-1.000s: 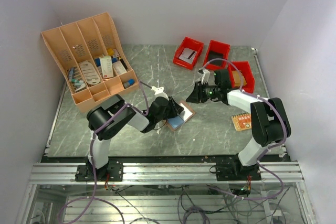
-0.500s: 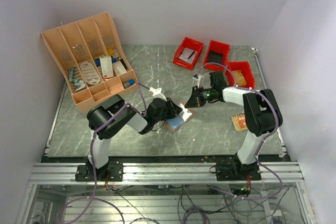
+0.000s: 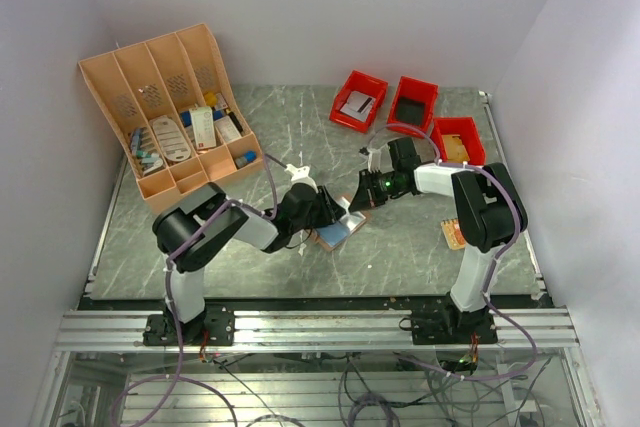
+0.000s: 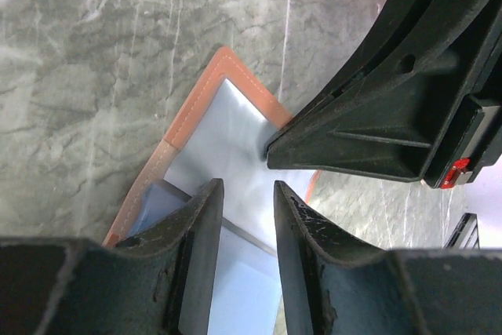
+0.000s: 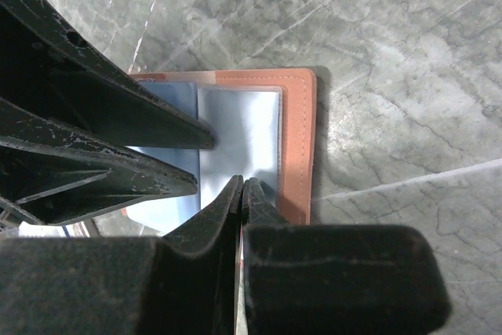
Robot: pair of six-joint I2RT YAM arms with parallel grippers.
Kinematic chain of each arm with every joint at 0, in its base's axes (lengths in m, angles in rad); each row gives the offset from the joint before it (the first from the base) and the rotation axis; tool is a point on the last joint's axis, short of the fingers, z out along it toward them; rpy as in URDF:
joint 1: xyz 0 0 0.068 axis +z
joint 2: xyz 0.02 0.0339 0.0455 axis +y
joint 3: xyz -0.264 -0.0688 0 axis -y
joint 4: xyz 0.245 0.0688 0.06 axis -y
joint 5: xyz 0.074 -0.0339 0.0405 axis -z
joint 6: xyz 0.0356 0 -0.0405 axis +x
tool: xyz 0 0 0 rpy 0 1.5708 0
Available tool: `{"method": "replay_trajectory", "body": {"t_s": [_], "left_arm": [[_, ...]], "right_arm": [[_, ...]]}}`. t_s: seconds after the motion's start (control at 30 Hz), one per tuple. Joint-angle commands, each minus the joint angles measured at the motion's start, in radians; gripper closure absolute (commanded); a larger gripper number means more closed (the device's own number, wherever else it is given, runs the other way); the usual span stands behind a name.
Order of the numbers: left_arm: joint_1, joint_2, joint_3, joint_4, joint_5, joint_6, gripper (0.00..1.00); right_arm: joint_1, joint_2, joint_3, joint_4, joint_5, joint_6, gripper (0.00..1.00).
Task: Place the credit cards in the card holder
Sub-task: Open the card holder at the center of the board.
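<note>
Now the card holder (image 5: pixel 298 139) lies open mid-table, between my arms.
My right claw (image 5: pixel 241 183) is pinched closed, tips on its clear pocket (image 5: pixel 239 119); my left claw (image 4: pixel 245 187) stands narrowly parted over a blue card (image 4: pixel 235 300).

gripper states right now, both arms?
Left gripper: open, jaws apart over the blue card.
Right gripper: shut, tips at the clear sleeve of the card holder; pinch unclear.

Bright, even light; faint sheen on the card holder (image 5: pixel 299 143); soft shadows.
</note>
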Motion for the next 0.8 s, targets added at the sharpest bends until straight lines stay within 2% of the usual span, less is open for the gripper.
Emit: {"method": "replay_trajectory", "body": {"t_s": [0.0,0.27,0.47,0.57,0.77], "left_arm": [[0.006,-0.055,-0.020,-0.206,0.018,0.033,0.56],[0.003,-0.159,-0.056,-0.363,0.018,0.002,0.55],[-0.008,-0.228,-0.104,-0.410,0.029,-0.035,0.55],[-0.009,-0.265,-0.108,-0.436,0.015,-0.028,0.51],[-0.008,-0.259,-0.049,-0.493,0.009,0.014,0.47]], "right_arm": [[0.006,0.010,0.015,-0.014,0.016,-0.017,1.00],[0.017,0.002,0.019,-0.026,-0.029,-0.051,1.00],[0.028,-0.012,0.020,-0.037,-0.076,-0.087,1.00],[0.046,-0.015,0.027,-0.052,-0.104,-0.117,1.00],[0.074,-0.077,0.024,-0.059,-0.186,-0.200,0.91]]}}
